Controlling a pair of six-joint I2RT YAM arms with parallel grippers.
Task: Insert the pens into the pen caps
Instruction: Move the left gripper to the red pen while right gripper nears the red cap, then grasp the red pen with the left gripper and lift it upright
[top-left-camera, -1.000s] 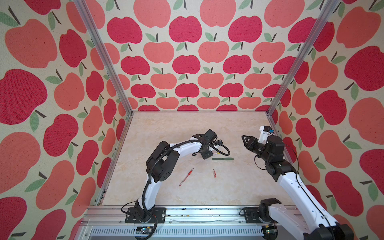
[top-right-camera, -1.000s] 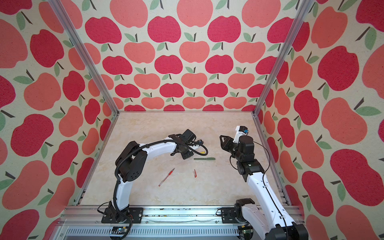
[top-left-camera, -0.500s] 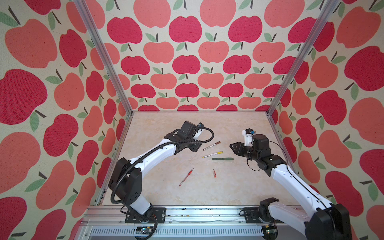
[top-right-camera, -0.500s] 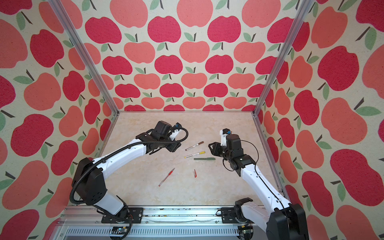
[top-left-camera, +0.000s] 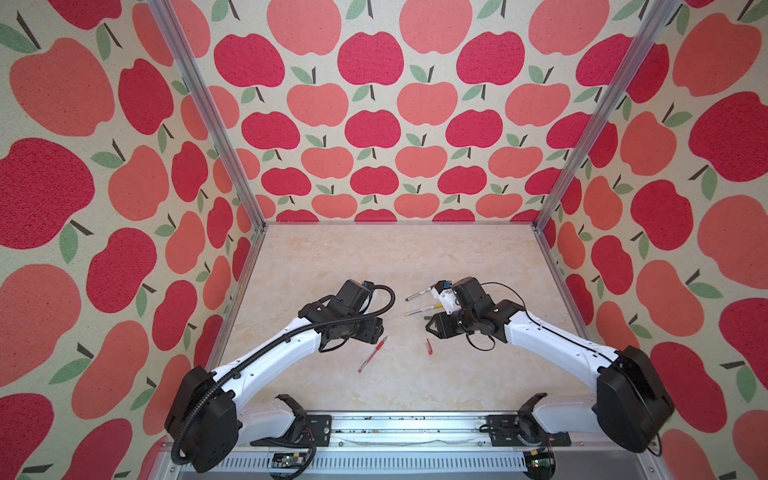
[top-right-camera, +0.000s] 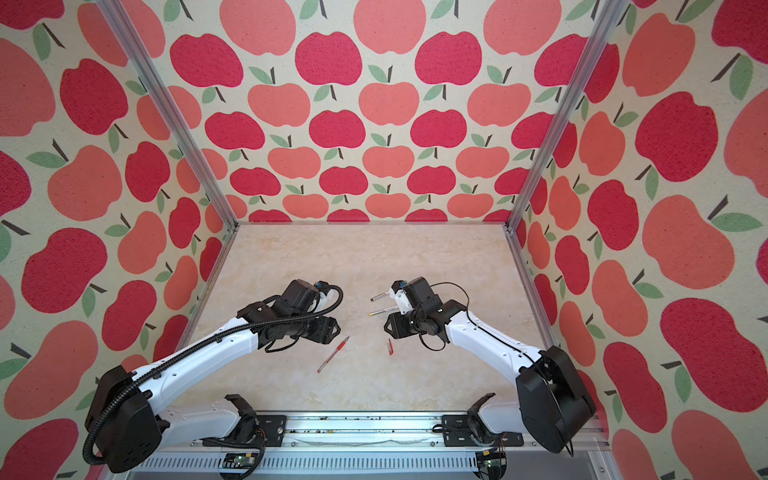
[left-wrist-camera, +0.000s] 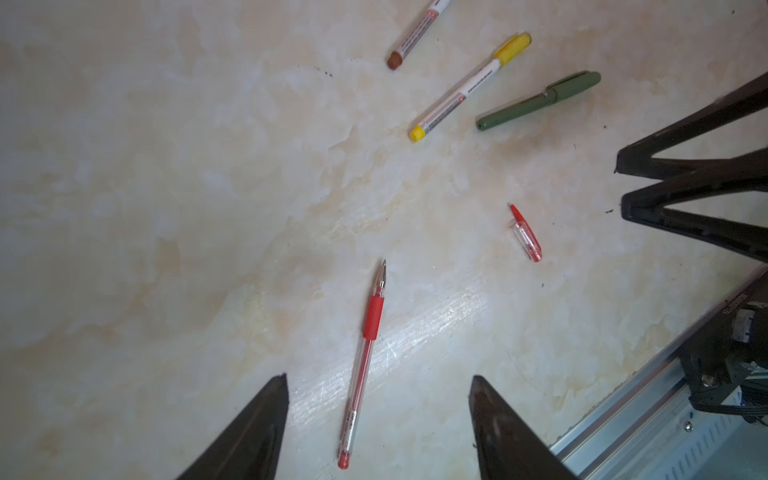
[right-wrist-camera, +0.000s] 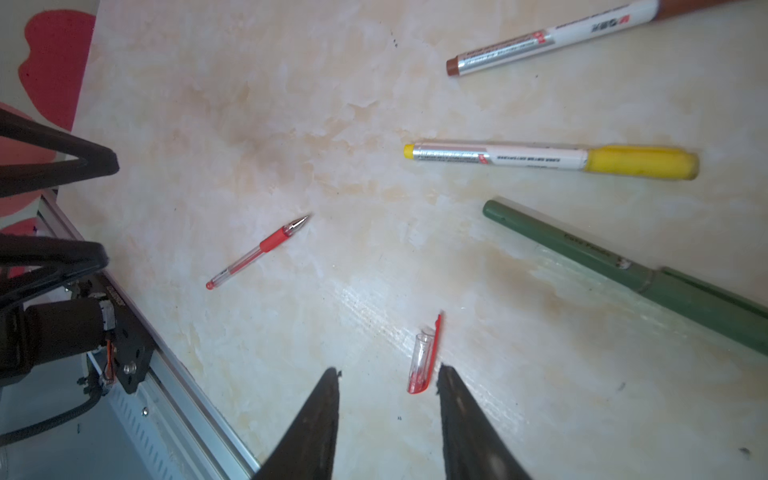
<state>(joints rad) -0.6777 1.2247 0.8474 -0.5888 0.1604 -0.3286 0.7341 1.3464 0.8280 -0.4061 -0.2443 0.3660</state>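
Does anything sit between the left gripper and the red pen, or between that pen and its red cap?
Nothing visible. The left gripper hangs open over the red pen, and only bare tabletop lies between pen and red cap.

Likely a robot test booth: apple-print walls (top-left-camera: 370, 124), aluminium frame (top-left-camera: 211, 120), marbled tabletop (top-left-camera: 374, 257).
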